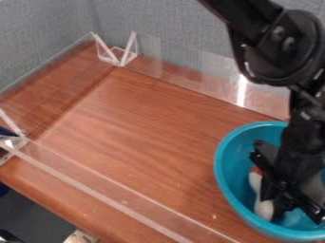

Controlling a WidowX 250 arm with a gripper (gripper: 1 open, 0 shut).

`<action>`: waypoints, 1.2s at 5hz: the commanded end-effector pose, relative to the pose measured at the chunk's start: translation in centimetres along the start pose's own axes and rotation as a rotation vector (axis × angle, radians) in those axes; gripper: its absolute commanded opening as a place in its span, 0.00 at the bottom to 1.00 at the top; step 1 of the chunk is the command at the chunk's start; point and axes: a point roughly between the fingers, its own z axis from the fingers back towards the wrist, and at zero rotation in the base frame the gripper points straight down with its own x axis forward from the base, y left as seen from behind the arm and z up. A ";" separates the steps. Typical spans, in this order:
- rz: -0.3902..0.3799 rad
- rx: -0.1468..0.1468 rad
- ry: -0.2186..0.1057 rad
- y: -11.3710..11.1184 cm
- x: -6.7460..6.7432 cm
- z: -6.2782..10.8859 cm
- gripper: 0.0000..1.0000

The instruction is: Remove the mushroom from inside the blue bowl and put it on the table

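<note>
Mushroom (268, 201) lies on its side between my fingers (282, 190).
I read them clamped on its stem, inside the blue bowl (231, 157).

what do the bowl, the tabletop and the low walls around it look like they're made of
The blue bowl: probably plastic, smooth and glossy, with an even teal colour and soft highlights. The table: reddish-brown wood or wood-look laminate, with grain streaks and a slight sheen. The low walls: clear acrylic or similar, see-through with bright edges.
</note>
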 end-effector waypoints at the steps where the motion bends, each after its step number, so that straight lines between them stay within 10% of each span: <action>1: 0.075 0.001 0.003 1.0 -1.4 1.4 0.00; 6: 0.298 0.006 -0.082 3.2 -2.7 4.8 0.00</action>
